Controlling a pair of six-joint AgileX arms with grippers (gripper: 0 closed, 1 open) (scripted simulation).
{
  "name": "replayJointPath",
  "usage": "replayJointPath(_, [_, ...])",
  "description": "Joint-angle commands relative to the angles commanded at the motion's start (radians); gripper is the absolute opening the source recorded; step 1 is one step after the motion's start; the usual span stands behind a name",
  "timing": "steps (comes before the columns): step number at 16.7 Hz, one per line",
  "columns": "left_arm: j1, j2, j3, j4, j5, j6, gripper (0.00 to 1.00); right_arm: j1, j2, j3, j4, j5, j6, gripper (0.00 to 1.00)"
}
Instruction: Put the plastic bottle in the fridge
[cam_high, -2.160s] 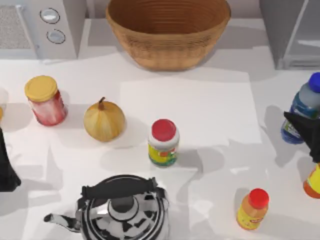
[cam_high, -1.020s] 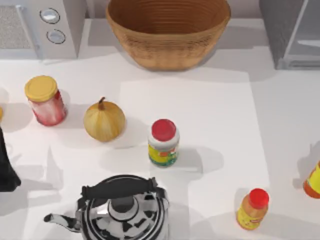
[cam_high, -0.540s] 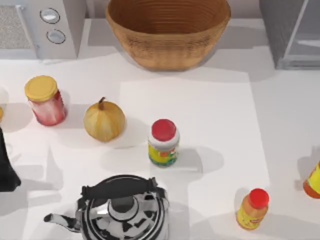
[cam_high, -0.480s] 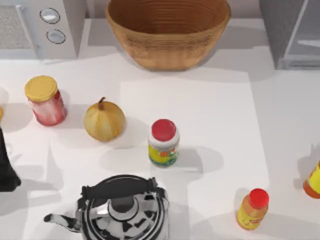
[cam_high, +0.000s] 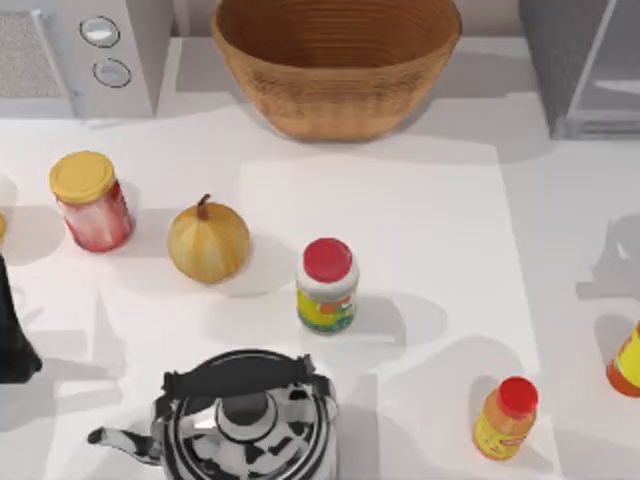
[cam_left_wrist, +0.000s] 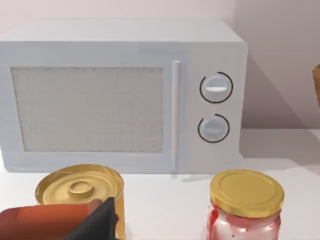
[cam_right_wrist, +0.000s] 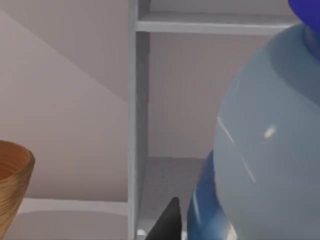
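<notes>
The right wrist view has the bottle (cam_right_wrist: 270, 145) close up, a dark fingertip (cam_right_wrist: 167, 222) of the right gripper beside it, facing the fridge (cam_right_wrist: 137, 115) (shelf and open interior visible); whether it's gripped I cannot tell. The left arm (cam_high: 12, 335) sits parked at the table's left edge.

Glossy translucent grey-blue plastic on the plastic bottle (cam_right_wrist: 270, 150), with a highlight on the shoulder, against the matt grey metallic-looking fridge (cam_right_wrist: 137, 125). Woven, ribbed, wood-toned fibre on the basket (cam_high: 335, 65); smooth matt white on the desk (cam_high: 420, 230); polished chrome-like shine with black patches on the kettle (cam_high: 245, 425). Shiny gold metal-looking lid on the clear glassy jar (cam_left_wrist: 245, 207); fine grainy texture on the microwave (cam_left_wrist: 120, 95) door panel
</notes>
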Motion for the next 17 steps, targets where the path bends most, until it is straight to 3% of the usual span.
replayJointPath(10, [0.0,0.0,0.0,0.0,0.0,0.0,1.0,-0.133,1.161,0.499,0.564,-0.113,0.01,0.01])
replayJointPath(17, [0.0,0.0,0.0,0.0,0.0,0.0,1.0,-0.194,1.52,0.676,0.771,-0.157,0.028,0.01])
